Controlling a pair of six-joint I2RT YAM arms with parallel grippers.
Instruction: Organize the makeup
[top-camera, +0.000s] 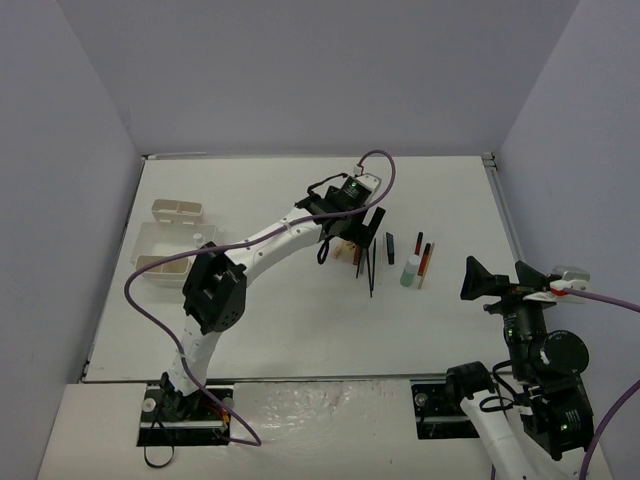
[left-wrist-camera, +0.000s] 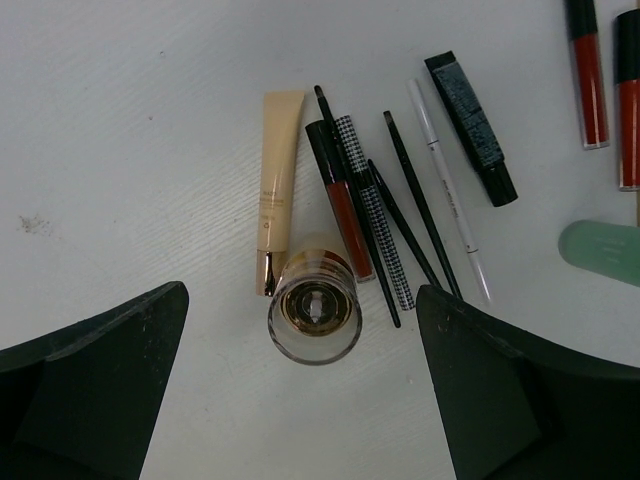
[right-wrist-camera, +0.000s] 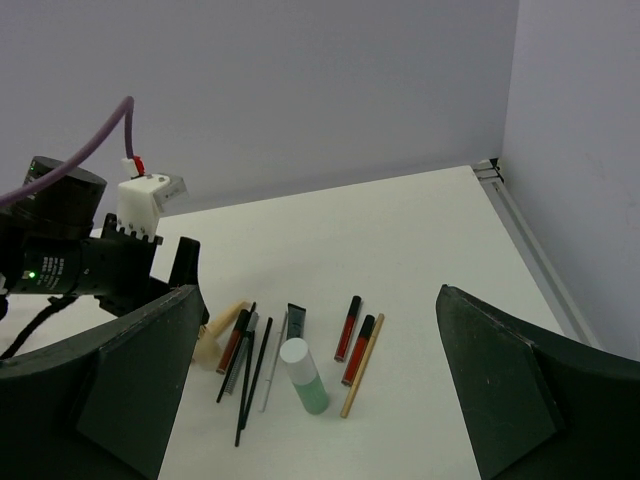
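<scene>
The makeup lies in a loose row mid-table. In the left wrist view a clear-capped gold bottle (left-wrist-camera: 314, 312) stands upright beside a beige tube (left-wrist-camera: 280, 185), a red gloss (left-wrist-camera: 340, 200), a checked pencil (left-wrist-camera: 375, 215), black pencils (left-wrist-camera: 420, 205), a white pencil (left-wrist-camera: 450, 190) and a black tube (left-wrist-camera: 470, 125). My left gripper (left-wrist-camera: 302, 300) is open and hovers over the bottle, touching nothing. The right wrist view shows a green bottle (right-wrist-camera: 303, 375), two red glosses (right-wrist-camera: 348, 327) and a gold pencil (right-wrist-camera: 362, 365). My right gripper (right-wrist-camera: 318, 292) is open, empty and raised, well right of the row (top-camera: 478, 278).
A white compartmented tray (top-camera: 165, 245) sits at the left of the table, with a smaller white box (top-camera: 178, 211) behind it. The left arm (top-camera: 270, 245) stretches across the table from tray side to makeup. Grey walls close in three sides.
</scene>
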